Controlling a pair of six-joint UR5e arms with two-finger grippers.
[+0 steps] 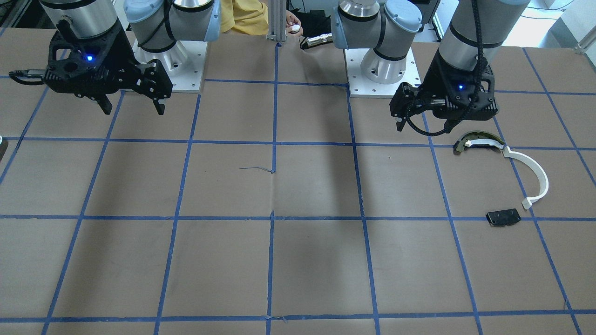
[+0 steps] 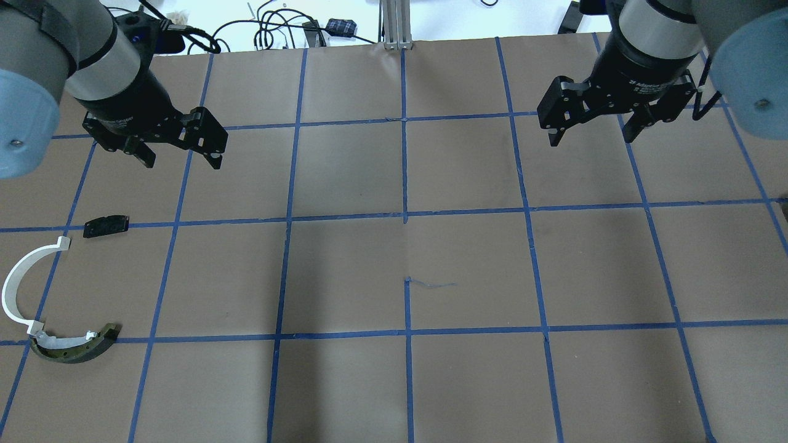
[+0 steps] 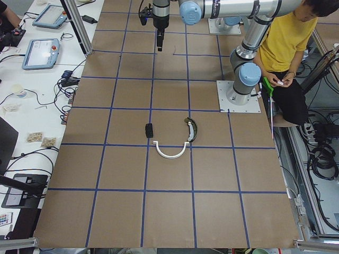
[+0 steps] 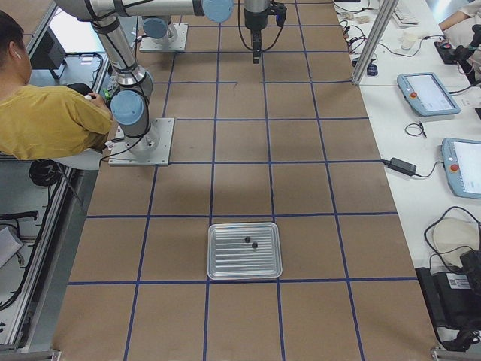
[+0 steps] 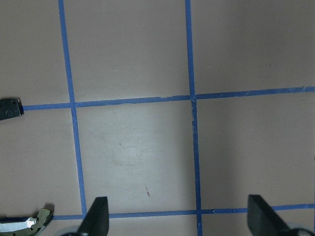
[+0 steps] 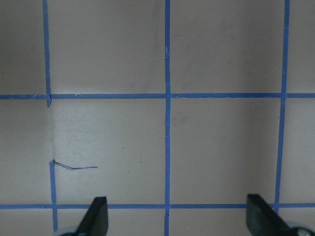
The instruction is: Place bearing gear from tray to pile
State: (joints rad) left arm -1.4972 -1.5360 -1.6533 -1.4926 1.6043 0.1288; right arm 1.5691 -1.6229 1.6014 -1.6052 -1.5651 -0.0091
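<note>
The silver tray [image 4: 244,250] shows only in the exterior right view, near the table's end on my right, with two small dark round parts [image 4: 250,242] in it. The pile lies on my left side: a white curved strip [image 2: 21,283], a dark arc-shaped piece [image 2: 74,351] and a black plate [image 2: 106,226]. It also shows in the front view: strip [image 1: 535,174], arc [image 1: 477,142], plate [image 1: 503,217]. My left gripper [image 2: 181,161] hangs open and empty above the table to the right of the black plate. My right gripper [image 2: 591,138] is open and empty, far from the tray.
Both arm bases [image 1: 379,70] stand on plates at the table's robot side. A person in yellow [image 3: 283,47] sits behind them. Cables and tablets [image 4: 428,94] lie on the bench past the far table edge. Blue tape grids the brown table [image 2: 406,271].
</note>
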